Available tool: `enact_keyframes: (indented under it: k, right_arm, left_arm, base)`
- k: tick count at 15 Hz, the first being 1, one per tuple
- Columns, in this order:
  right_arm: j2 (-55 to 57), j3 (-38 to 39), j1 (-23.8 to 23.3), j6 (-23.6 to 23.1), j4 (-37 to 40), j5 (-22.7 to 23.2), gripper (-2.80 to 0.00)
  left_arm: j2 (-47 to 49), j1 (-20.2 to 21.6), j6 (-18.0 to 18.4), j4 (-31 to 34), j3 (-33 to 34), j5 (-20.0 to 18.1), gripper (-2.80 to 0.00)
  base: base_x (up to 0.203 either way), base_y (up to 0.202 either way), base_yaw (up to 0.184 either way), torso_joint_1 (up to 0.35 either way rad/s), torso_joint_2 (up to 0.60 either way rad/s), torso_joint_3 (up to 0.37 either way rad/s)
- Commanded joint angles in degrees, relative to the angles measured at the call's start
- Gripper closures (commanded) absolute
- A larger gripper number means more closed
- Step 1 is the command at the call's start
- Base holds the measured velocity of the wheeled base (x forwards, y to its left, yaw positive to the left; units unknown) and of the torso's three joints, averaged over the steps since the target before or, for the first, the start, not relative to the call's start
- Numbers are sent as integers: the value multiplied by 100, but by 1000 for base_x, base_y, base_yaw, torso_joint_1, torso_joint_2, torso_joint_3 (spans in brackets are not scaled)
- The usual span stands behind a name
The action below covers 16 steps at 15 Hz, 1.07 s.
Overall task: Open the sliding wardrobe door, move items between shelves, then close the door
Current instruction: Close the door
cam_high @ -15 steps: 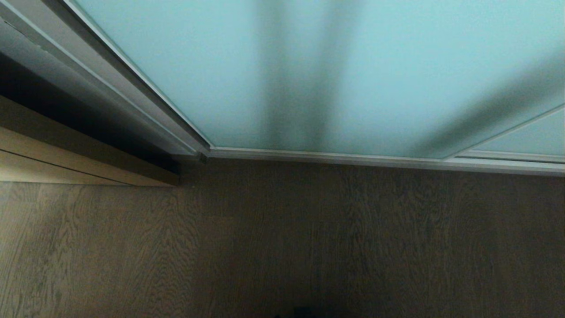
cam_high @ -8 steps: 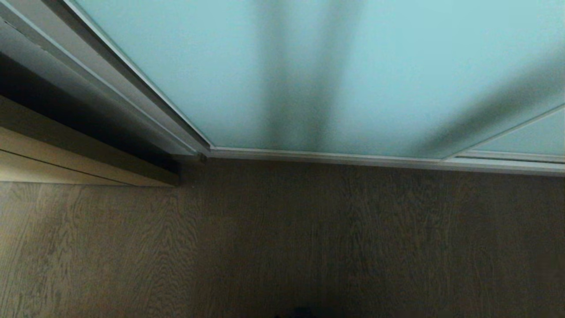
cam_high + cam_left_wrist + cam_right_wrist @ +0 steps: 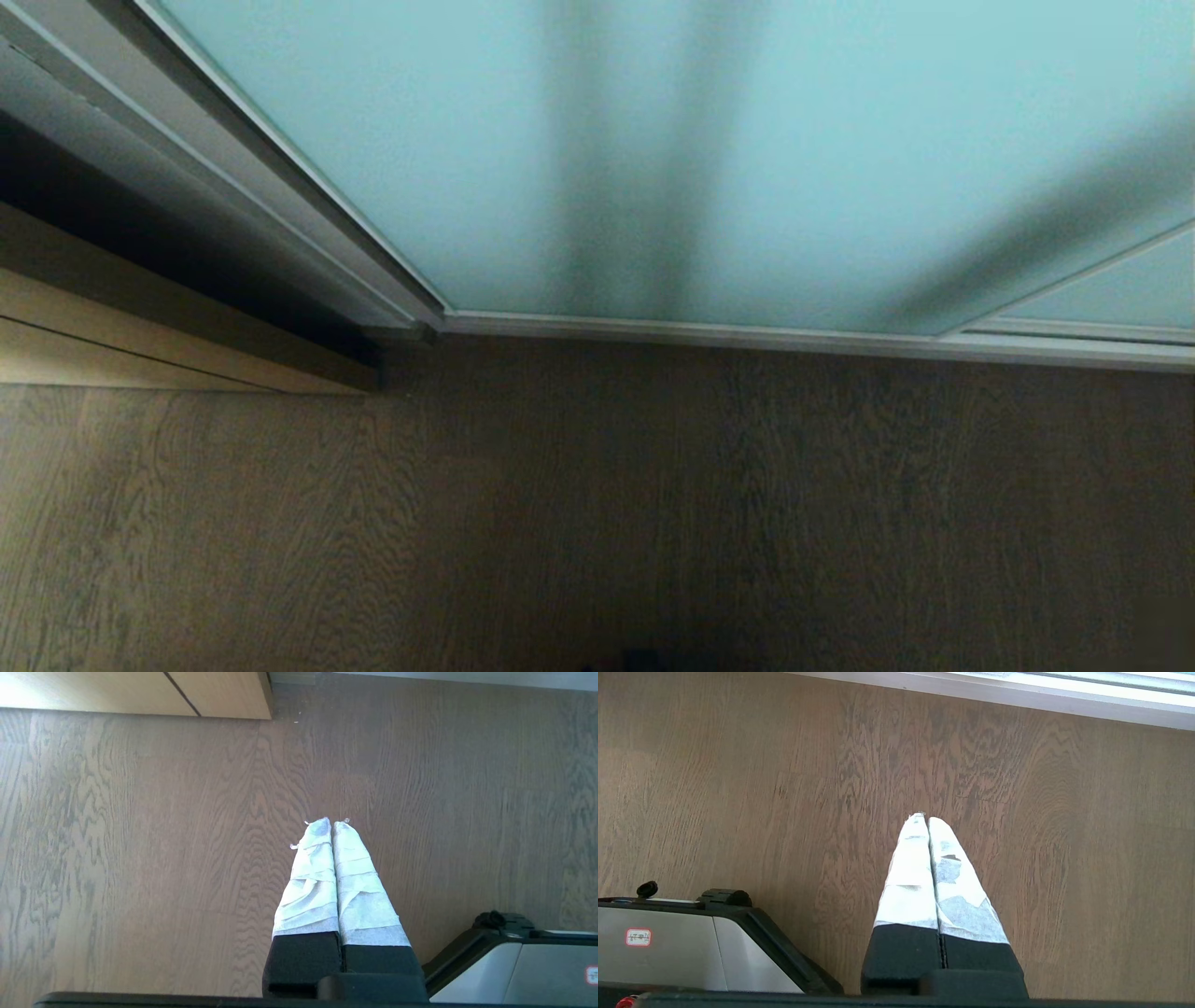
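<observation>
Nothing has budged over the last second: the head view is the same shot as before, so the robot hasn't started on the door and the whole job looks to be ahead of it.

Nearest in, both arms hang parked low beside the robot's base (image 3: 509,961), pointing mostly forward over the wood floor (image 3: 597,523). The left pincer (image 3: 332,822) has its white-wrapped fingers (image 3: 310,877) pressed tight together, holding nothing and touching nothing. The right pincer (image 3: 924,817) is the same deal: tips together, empty, hanging over bare floor near the silver bottom track (image 3: 1017,695).

Further out, off to the left, sits a tan wood-grain panel (image 3: 140,693), which isn't the one to open. Beyond the floor stands the sliding wardrobe door (image 3: 747,149), frosted turquoise glass in a slim silver frame, apparently fully closed against the left edge. A second glass panel (image 3: 1111,289) peeks in at the far right.

The shelves and the bag aren't visible, presumably behind the glass. Best guess, the next move is raising an arm to the door's frame edge.
</observation>
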Motion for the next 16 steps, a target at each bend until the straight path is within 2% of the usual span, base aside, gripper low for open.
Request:
enact_keyframes:
  k: [1,3,4,8,10,13,14,16]
  right_arm:
    - [-4,0,0,-4,-1,4,0]
    - [-4,0,3,-4,-1,4,0]
    - [-4,9,0,-4,-1,4,0]
    - [-4,0,1,-4,-1,4,0]
    - [-4,0,0,-4,-1,4,0]
    - [-4,0,9,-2,-1,4,0]
    - [-4,0,0,4,-1,4,0]
    - [-4,0,0,-4,-1,4,0]
  left_arm:
    - [6,2,51,23,-8,21,0]
    - [11,7,168,-141,-235,37,0]
    - [69,9,220,-161,-594,26,0]
    - [1463,8,302,-440,-2816,6,0]
    - [2494,48,351,-1251,-3664,16,0]
    - [3739,99,497,-3498,-4413,49,0]
    - [3925,107,509,-3829,-4677,45,0]
    - [4259,111,508,-3973,-5002,42,0]
  base:
    - [0,0,0,0,0,0]
    - [0,0,0,0,0,0]
    - [0,0,0,0,0,0]
    - [0,0,0,0,0,0]
    - [0,0,0,0,0,0]
    - [0,0,0,0,0,0]
    - [0,0,0,0,0,0]
    - [0,0,0,0,0,0]
